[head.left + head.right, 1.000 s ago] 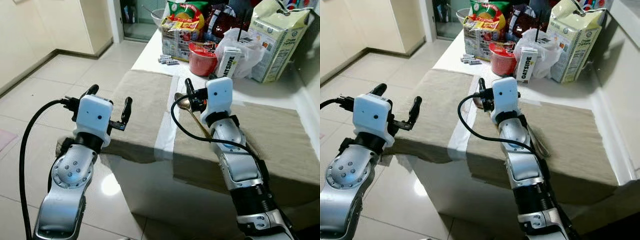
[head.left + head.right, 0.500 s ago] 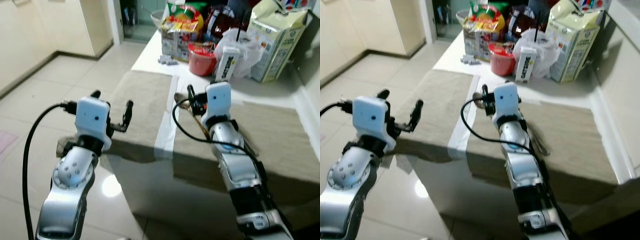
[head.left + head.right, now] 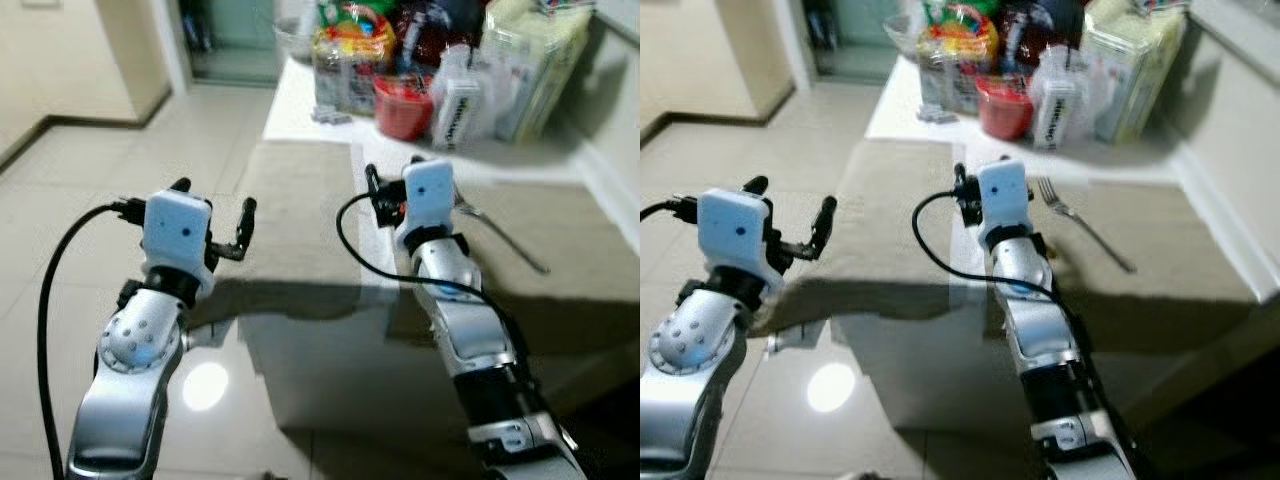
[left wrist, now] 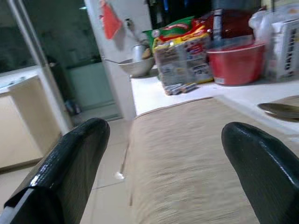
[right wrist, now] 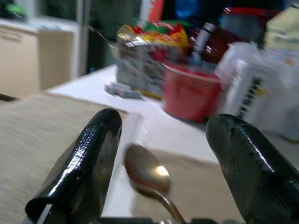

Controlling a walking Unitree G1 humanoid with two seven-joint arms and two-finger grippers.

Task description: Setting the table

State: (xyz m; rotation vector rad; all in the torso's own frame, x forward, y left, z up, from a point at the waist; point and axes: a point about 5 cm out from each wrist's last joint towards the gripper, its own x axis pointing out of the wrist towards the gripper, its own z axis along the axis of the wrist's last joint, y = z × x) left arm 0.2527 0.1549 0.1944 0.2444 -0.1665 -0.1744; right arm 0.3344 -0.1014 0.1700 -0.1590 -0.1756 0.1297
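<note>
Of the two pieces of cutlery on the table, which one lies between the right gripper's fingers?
The golden metal spoon, between the open right gripper. The silver metal fork lies apart, to its right.

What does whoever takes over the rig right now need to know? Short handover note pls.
Left gripper: open, holding nothing, raised off the near-left edge of the left placemat.
Right gripper: open, holding nothing, low over the spoon near the gap between the mats.
Fork lies diagonally on the right placemat.
Done: both mats down, fork and spoon on the table.
Left: probably straighten the cutlery; no plate or cup seen on the mats.
</note>
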